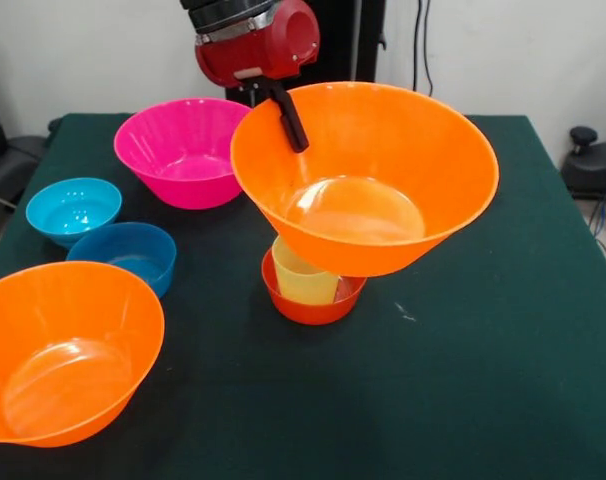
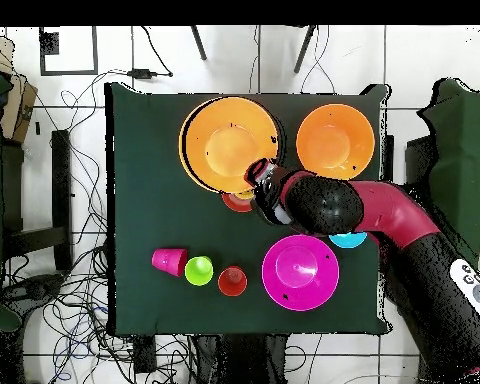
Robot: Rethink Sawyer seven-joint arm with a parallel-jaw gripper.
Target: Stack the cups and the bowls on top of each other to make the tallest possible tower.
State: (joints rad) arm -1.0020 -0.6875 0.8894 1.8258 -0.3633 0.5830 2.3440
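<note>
The tool [image 1: 288, 118] is clamped on the rim of a large orange bowl [image 1: 368, 175], one black finger showing inside the bowl's wall. That bowl hangs tilted above the dark green tabletop [image 1: 483, 380], directly over a small red-orange bowl [image 1: 311, 300] that holds an upright pale yellow cup [image 1: 301, 275]; whether the lifted bowl touches the cup cannot be told. A second large orange bowl [image 1: 68, 350] sits at the near left corner in the front view. Just beside it stand a darker blue bowl [image 1: 128, 255] and a light blue bowl [image 1: 73, 210], touching or nearly so. The magenta bowl [image 1: 183, 150] rests behind them. Overhead, a pink cup [image 2: 168, 262], a lime green cup [image 2: 199, 270] and a red cup [image 2: 232, 281] are in a row beside the magenta bowl.
</note>
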